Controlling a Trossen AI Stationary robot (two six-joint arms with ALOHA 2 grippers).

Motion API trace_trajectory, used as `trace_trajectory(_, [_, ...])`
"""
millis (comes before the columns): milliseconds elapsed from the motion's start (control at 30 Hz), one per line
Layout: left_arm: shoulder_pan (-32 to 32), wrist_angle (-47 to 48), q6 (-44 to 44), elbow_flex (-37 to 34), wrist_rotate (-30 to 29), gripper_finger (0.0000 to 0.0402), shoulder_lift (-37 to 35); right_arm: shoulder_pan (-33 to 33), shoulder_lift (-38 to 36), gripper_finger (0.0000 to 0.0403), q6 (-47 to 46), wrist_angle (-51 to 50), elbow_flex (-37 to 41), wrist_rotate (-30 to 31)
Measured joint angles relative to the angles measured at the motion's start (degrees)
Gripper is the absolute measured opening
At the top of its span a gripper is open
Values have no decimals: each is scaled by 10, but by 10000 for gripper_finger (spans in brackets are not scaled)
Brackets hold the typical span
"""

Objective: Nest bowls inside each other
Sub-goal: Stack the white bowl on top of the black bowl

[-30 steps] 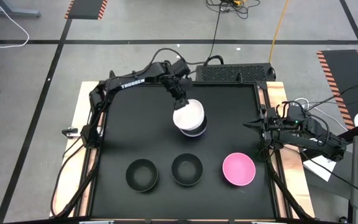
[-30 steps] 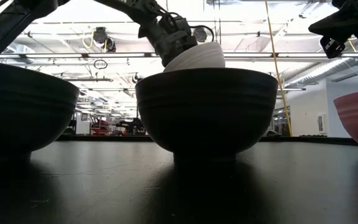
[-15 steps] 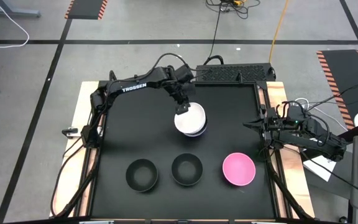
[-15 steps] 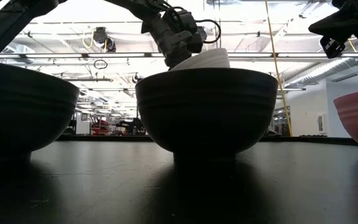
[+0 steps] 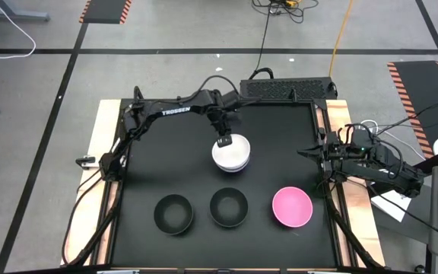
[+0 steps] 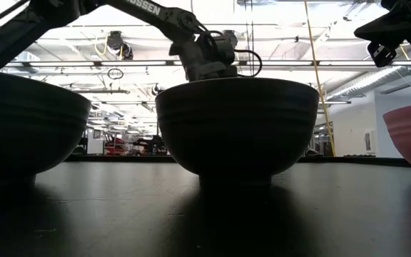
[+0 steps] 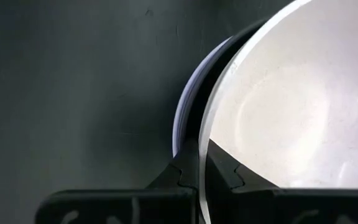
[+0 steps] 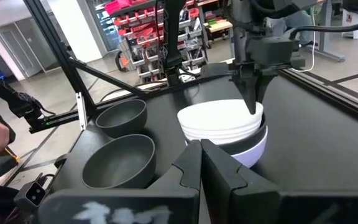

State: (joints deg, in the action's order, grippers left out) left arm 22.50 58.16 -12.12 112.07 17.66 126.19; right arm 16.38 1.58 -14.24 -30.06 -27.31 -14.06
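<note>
The left gripper (image 5: 223,141) pinched the rim of the white bowl (image 5: 232,152), now seated in the black bowl inside the lavender bowl (image 8: 253,151) mid-worktop; release seemed due next, while the right gripper (image 5: 304,153), shut, waited at the edge.

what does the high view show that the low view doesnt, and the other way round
Only the high view: the white bowl nested in the stack, with the left gripper shut on its rim, and the whole pink bowl. Only the low view: the room's ceiling beyond the table. Both: two black bowls and the right gripper, idle at the table edge.
</note>
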Motion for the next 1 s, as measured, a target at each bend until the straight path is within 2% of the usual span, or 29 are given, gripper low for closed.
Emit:
trace_trajectory(133, [-1, 6, 1, 0, -14, 3, -3, 0, 0, 0, 0, 1, 0, 0])
trace_trajectory(367, [-9, 46, 0, 0, -115, 3, -12, 0, 0, 0, 1, 1, 0, 0])
trace_trajectory(1000, [-33, 117, 2, 0, -204, 3, -19, 0, 0, 0, 1, 1, 0, 0])
